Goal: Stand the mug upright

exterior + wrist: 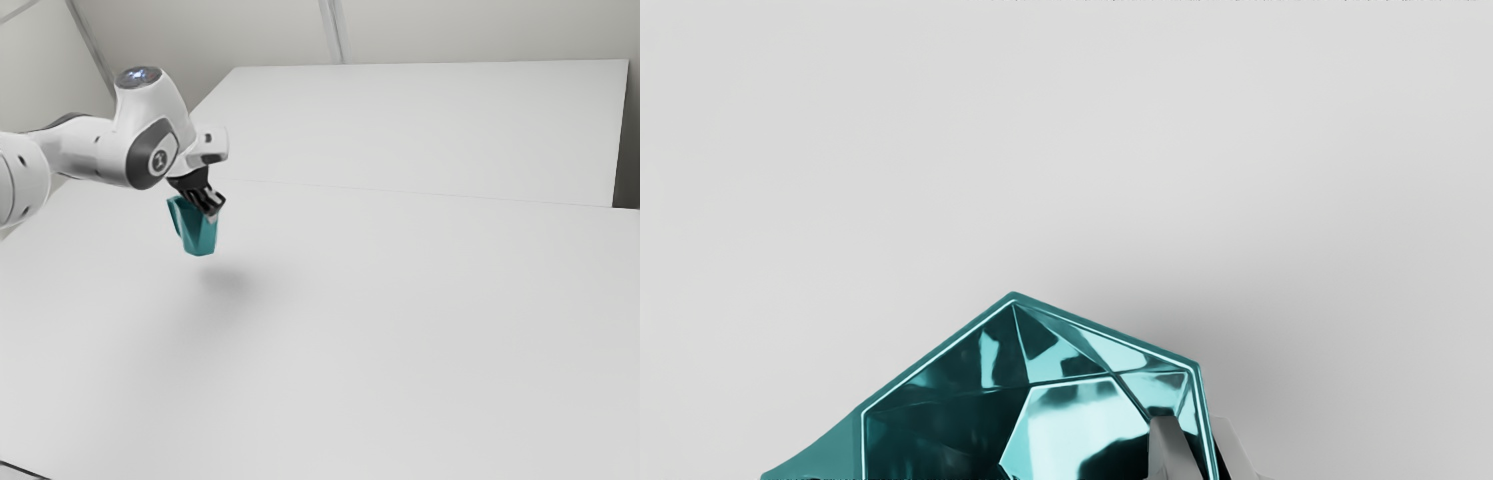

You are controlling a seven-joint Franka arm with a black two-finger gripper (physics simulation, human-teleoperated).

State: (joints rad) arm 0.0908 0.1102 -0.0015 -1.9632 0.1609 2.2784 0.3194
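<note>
A teal faceted mug (201, 238) hangs from the black two-finger gripper (211, 207) of a white Franka arm (88, 148), raised above a broad white table (400, 330). The arm reaches in from the exterior view's left, its hand angled down toward the tabletop. The gripper is clamped on the mug by one side wall: in the wrist view, one finger (1170, 447) reaches inside the cup while the other finger (1232, 447) presses from outside, the thin wall pinched between them near the rim (1106, 328).

The mug's body lies directly beneath the gripper, close to upright, its mouth turned up toward the hand and its base (200, 253) pointed down. The handle (173, 214) juts out on the side of the mug away from the gripping fingers, toward the exterior view's left. From the hand's own camera, the six-sided floor (1073, 427) of the mug gleams among angular, mirror-like inner walls that throw back patches of light and dark.

Below the gripper and its load, a soft shadow (225, 283) spreads across the tabletop, apart from the mug's base. Beyond the arm, a pale wall (460, 30) rises behind the white surfaces.
</note>
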